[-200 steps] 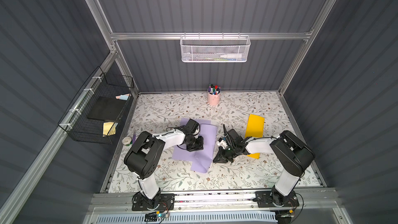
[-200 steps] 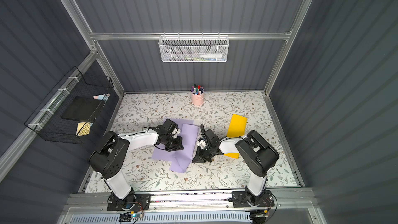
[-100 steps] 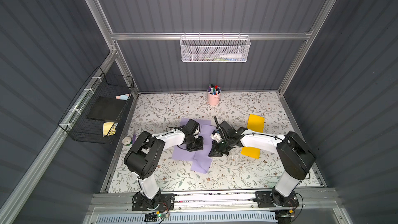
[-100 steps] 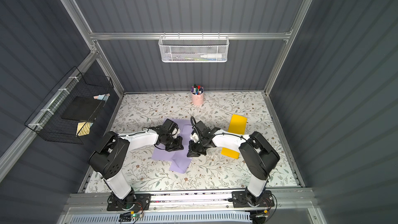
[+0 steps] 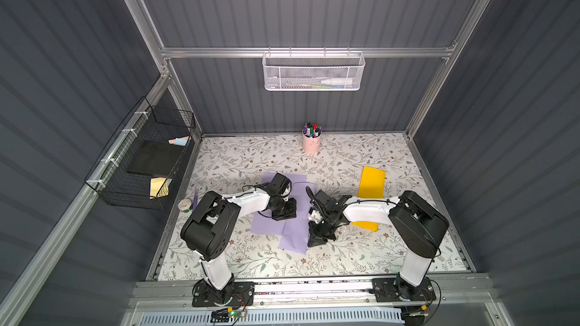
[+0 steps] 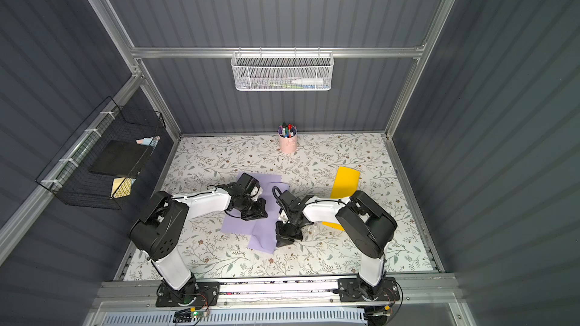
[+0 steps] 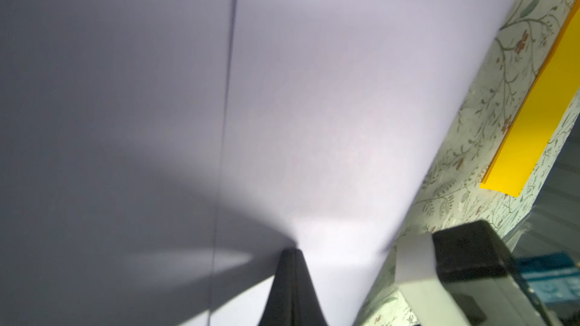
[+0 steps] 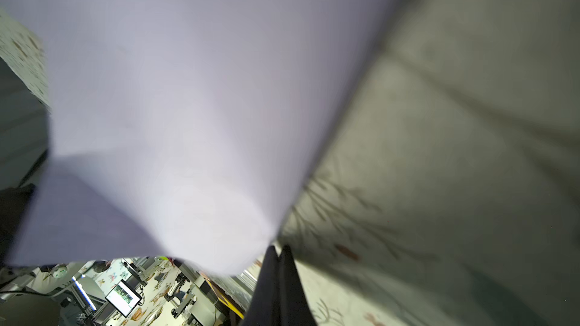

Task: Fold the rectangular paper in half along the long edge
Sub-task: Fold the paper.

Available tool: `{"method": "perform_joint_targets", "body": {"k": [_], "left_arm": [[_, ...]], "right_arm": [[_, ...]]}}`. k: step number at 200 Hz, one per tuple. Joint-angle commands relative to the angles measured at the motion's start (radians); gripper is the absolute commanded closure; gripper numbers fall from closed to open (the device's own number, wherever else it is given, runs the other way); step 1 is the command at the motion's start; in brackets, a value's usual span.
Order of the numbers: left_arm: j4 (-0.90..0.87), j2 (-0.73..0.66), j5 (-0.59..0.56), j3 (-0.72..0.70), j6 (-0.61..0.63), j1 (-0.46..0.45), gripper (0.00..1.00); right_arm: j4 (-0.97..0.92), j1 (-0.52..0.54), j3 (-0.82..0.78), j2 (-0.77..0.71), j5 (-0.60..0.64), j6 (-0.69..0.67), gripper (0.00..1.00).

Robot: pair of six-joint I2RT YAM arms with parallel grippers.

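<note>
The left gripper (image 5: 284,213) is shut and pressed onto the lilac paper (image 5: 266,225), which is spread on the table (image 5: 251,158); the right gripper (image 5: 315,241) is shut at the paper's lifted edge, though a pinch cannot be confirmed; markers (image 5: 311,129) are held in the pink cup (image 5: 310,147); a white bottle (image 5: 335,81) is laid in the mesh basket (image 5: 282,73).

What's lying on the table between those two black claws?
The purple paper: a folded strip of it fills the gap between the left gripper and the right gripper, as both top views show.
</note>
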Motion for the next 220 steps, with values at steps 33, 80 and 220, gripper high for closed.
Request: {"method": "perform_joint_targets", "body": {"k": [33,80,220], "left_arm": [[-0.097,0.049,-0.083,-0.026,0.025,0.001,0.98],[-0.103,0.036,-0.091,-0.028,0.025,0.001,0.98],[-0.116,0.064,-0.096,-0.009,0.029,0.001,0.97]], "right_arm": [[-0.154,-0.027,-0.108,-0.071,0.106,-0.01,1.0],[-0.163,-0.025,0.104,-0.117,0.08,-0.046,1.0],[-0.01,-0.003,-0.074,0.067,0.039,0.021,1.0]]}}
